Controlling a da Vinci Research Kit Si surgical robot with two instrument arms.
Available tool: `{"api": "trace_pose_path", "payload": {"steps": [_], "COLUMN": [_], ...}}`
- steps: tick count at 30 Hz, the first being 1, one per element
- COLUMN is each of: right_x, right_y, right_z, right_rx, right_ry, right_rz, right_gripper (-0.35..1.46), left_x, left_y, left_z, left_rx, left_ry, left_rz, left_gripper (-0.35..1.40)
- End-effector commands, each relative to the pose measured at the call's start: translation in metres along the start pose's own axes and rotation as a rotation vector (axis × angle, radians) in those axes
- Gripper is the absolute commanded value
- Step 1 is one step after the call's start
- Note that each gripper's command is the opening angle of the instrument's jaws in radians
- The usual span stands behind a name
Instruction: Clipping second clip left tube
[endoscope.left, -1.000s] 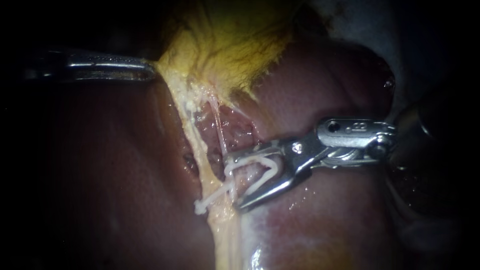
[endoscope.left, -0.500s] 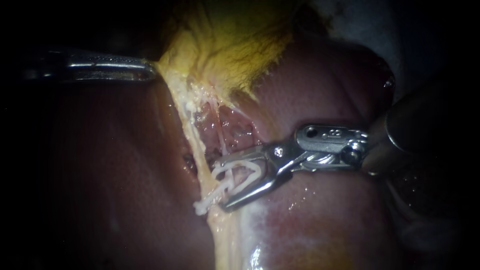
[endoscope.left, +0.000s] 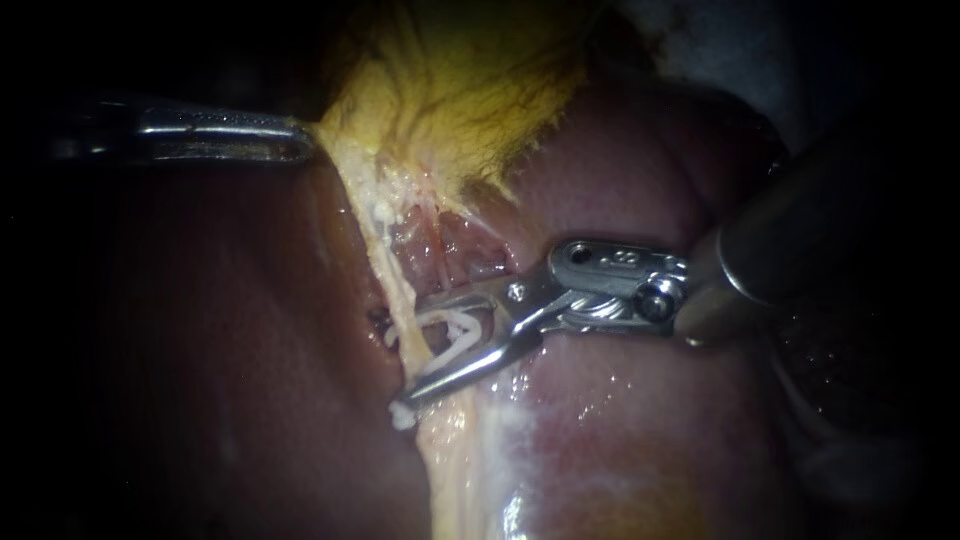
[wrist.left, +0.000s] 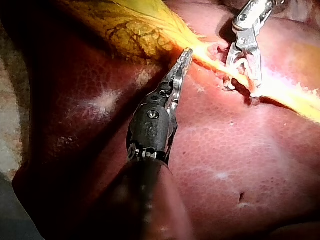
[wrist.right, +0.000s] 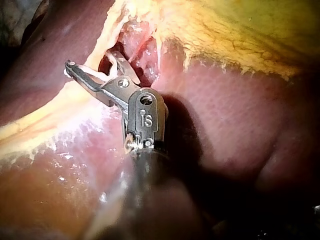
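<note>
Endoscope view, left instrument (endoscope.left: 300, 141) gripping gallbladder (endoscope.left: 450, 90), clip (endoscope.left: 455, 335) partly behind tube (endoscope.left: 394, 282).

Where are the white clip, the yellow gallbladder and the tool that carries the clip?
clip (endoscope.left: 465, 335): endoscope view, white leg between the jaws.
gallbladder (endoscope.left: 450, 90): endoscope view, yellow wall.
right instrument (endoscope.left: 410, 358): endoscope view, midway between jaw tips.

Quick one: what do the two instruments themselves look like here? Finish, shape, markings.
Left instrument: dark shaft, dark wrist housing with small silver pins, and a slim, tapered bright-metal tip with ridged inner edges. Right instrument: smooth grey shaft, silver wrist block with round pins and stamped marks, ending in a thin, forked steel tip.
</note>
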Motion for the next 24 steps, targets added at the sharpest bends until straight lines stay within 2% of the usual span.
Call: {"api": "trace_pose_path", "payload": {"steps": [1, 6, 15, 24], "right_x": [0.0, 0.0001, 0.0004, 0.0004], "right_y": [-0.0002, -0.0012, -0.0028, -0.003], "right_z": [0.0, 0.0004, 0.0009, 0.0007], "right_rx": [0.01, 0.058, 0.108, 0.122], "right_ry": [0.003, 0.026, 0.052, 0.049], "right_rz": [0.001, 0.008, 0.013, 0.012], "right_gripper": [0.57, 0.55, 0.54, 0.38], "left_x": [0.0, 0.0, 0.0, 0.0], "left_y": [0.0, 0.0, 0.0, 0.0], "left_z": [0.0001, 0.0001, 0.0001, 0.0001], "left_rx": [0.001, 0.0, 0.0, 0.0], "left_ry": [0.0, 0.0, 0.0, 0.0], "left_rz": [0.0, 0.0, 0.0, 0.0], "left_gripper": [-0.35, -0.35, -0.35, -0.35]}}
